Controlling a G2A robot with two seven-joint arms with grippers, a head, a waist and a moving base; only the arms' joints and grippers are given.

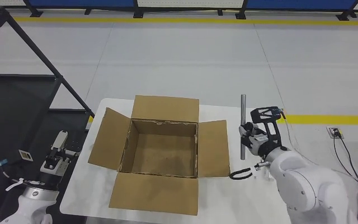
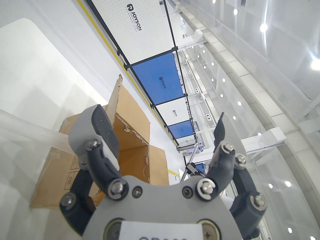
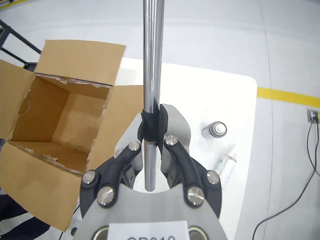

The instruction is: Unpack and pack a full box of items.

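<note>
An open cardboard box [image 1: 165,108] stands in the middle of the white table [image 1: 215,113], all flaps spread and its bare floor showing. To the right of the box, my right gripper [image 3: 152,126] is shut on a shiny metal rod [image 3: 153,38], which lies nearly level above the table and points to its far edge. In the top view the rod [image 1: 244,109] runs along the box's right flap, held by the right gripper [image 1: 246,139]. My left gripper [image 2: 162,131] is open and holds nothing. It is raised beyond the table's left edge [image 1: 59,147], with the box [image 2: 135,116] ahead of it.
A small spray can [image 3: 214,129] stands on the table's right part, and a clear tube [image 3: 226,163] lies near it. A black curved piece [image 1: 241,175] rests by the box's right flap. A black frame [image 1: 67,89] stands left of the table.
</note>
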